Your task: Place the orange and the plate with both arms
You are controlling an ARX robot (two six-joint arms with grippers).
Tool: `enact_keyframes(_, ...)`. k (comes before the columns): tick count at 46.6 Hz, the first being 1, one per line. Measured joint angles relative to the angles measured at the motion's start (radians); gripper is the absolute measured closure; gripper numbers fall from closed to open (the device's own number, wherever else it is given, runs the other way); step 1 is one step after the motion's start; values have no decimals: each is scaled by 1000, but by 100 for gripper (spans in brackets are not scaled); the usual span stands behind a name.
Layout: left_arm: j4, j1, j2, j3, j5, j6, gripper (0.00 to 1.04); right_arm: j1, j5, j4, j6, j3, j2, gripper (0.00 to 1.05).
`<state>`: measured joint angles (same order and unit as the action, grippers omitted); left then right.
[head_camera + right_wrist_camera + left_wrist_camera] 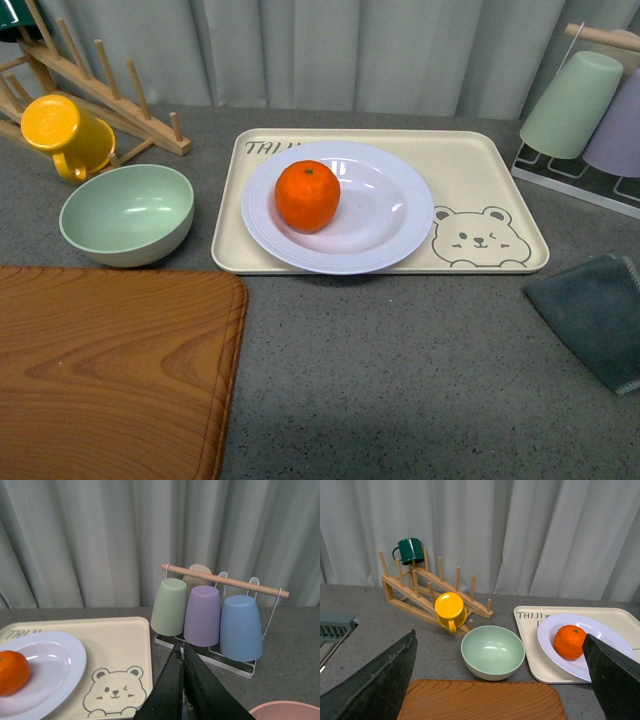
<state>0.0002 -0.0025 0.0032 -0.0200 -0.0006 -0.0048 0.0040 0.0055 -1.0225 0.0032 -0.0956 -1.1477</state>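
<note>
Orange (pixel 308 196) sits inside the white plate (pixel 385 215), a little toward its left side, and you can see its small green stem dot on top. The plate rests on the beige tray (pixel 490 170) with the bear face printed on it, filling the left and middle part of the tray, while the bear face is on the bare right part. Look just left of the tray and you find the pale green bowl (pixel 127 213), which has nothing in it and stands upright on the grey table (pixel 400 360). Behind the bowl, the yellow mug (pixel 62 132) hangs tipped over on a peg of the wooden rack (pixel 110 90), and in the left wrist view you can see a dark green mug (pixel 410 550) hanging higher up on the same rack. A wooden board (pixel 110 370) lies in front of the bowl, near you. On the right, a wire cup stand (pixel 220 655) holds upside-down cups: a green cup (pixel 169 607), a purple cup (pixel 202 616), a blue cup (pixel 241 627), and a tan one (pixel 199 576) behind them. A dark grey cloth (pixel 592 318) lies to the right of the tray. You see the left gripper (pixel 500 680) with its two dark fingers spread wide apart and nothing between them. The right gripper (pixel 182 690) has its fingers pressed together with nothing in them. A pink rim (pixel 285 711) peeks in at the corner of the right wrist view.
</note>
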Motion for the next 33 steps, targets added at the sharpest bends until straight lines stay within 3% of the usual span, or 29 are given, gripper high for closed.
enact_keyframes(33,0,0,0,0,0,0,6,-2,-5,523,0,90,644,104)
